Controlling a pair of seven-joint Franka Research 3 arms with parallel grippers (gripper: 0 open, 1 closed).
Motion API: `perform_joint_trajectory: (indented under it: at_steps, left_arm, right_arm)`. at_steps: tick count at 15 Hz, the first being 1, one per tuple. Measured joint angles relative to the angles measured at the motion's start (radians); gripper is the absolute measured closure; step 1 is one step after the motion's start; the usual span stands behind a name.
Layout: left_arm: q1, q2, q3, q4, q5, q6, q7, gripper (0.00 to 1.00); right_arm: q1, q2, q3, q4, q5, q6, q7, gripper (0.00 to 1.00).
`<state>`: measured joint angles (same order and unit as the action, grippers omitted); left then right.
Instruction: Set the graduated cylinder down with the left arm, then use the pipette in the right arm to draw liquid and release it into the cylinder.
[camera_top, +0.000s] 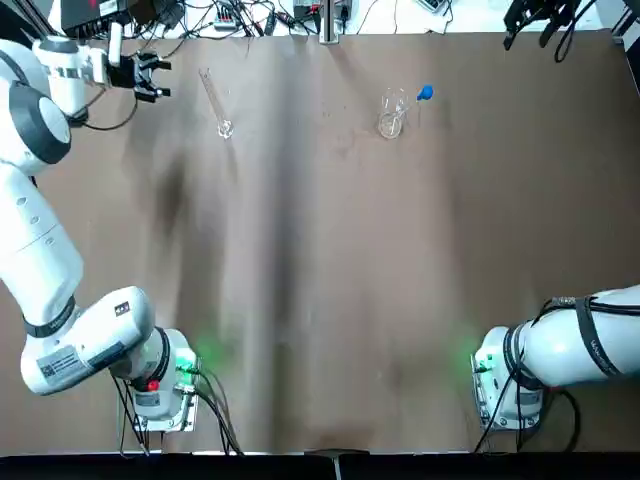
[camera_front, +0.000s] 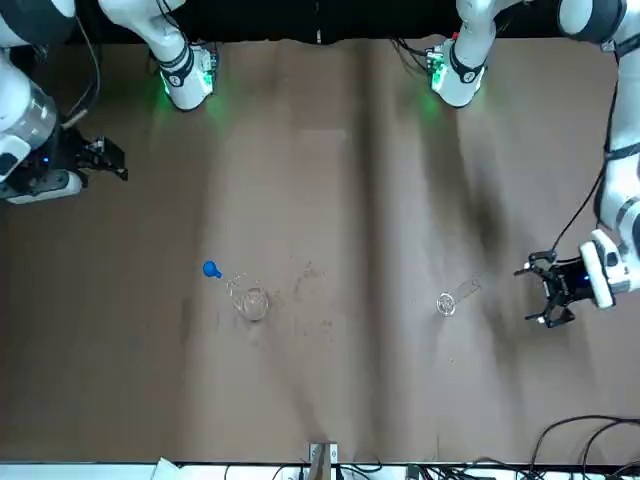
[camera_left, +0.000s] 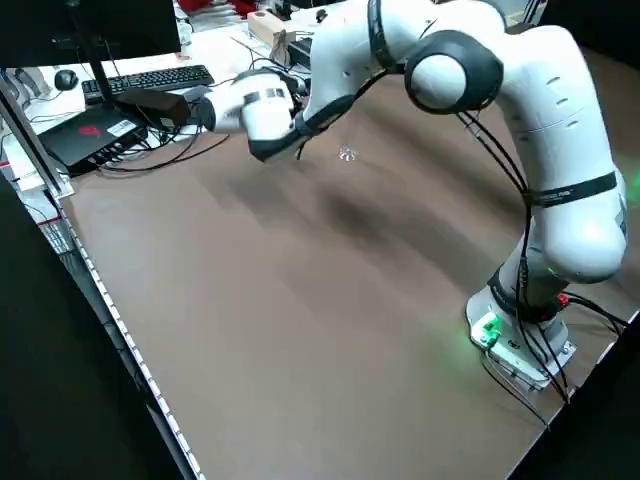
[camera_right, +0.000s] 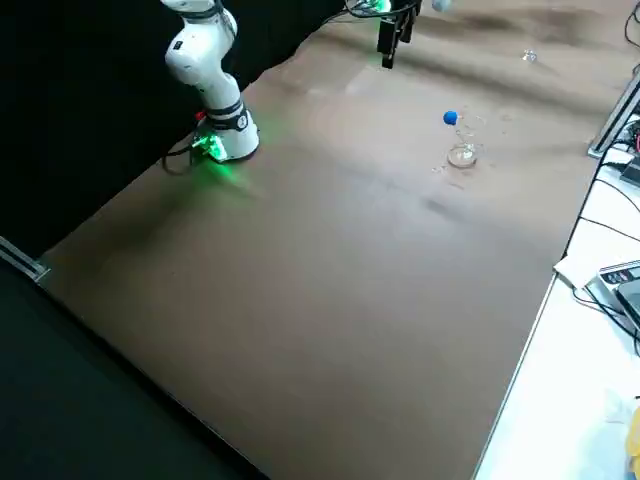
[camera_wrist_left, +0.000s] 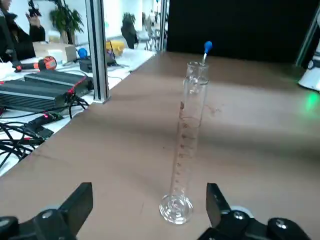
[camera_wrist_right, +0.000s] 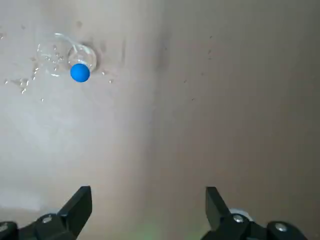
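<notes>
The graduated cylinder (camera_top: 214, 103) stands upright on its own foot at the far left of the table, with nothing holding it. My left gripper (camera_top: 164, 80) is open a short way to its left; in the left wrist view the graduated cylinder (camera_wrist_left: 187, 142) rises beyond the open left gripper (camera_wrist_left: 148, 202). The pipette's blue bulb (camera_top: 425, 93) sticks out of a short clear beaker (camera_top: 390, 116) at the far middle. My right gripper (camera_top: 527, 35) hangs open, high over the far right, and looks down on the pipette's bulb (camera_wrist_right: 80, 73). I cannot make out the liquid.
Cables and electronics line the table's far edge around a metal post (camera_top: 328, 20). A keyboard (camera_left: 150, 78) and black boxes lie off the table's left side. The arm bases (camera_top: 165, 385) glow green at the near edge.
</notes>
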<state>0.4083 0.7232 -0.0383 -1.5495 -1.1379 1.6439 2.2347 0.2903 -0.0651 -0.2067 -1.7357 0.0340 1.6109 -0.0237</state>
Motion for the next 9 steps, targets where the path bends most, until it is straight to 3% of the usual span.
perform_joint_trajectory:
  at_steps: [4, 9]
  left_arm:
    - [-0.048, 0.124, -0.014, 0.002, -0.119, -0.002, 0.032, 0.0]
    - [-0.104, 0.159, -0.015, 0.005, -0.144, -0.002, 0.046, 0.0]
  right_arm:
    - [-0.006, 0.0, 0.0, 0.014, -0.005, -0.013, 0.0, 0.0]
    - [0.025, 0.021, 0.014, 0.013, 0.023, -0.049, 0.001, 0.0]
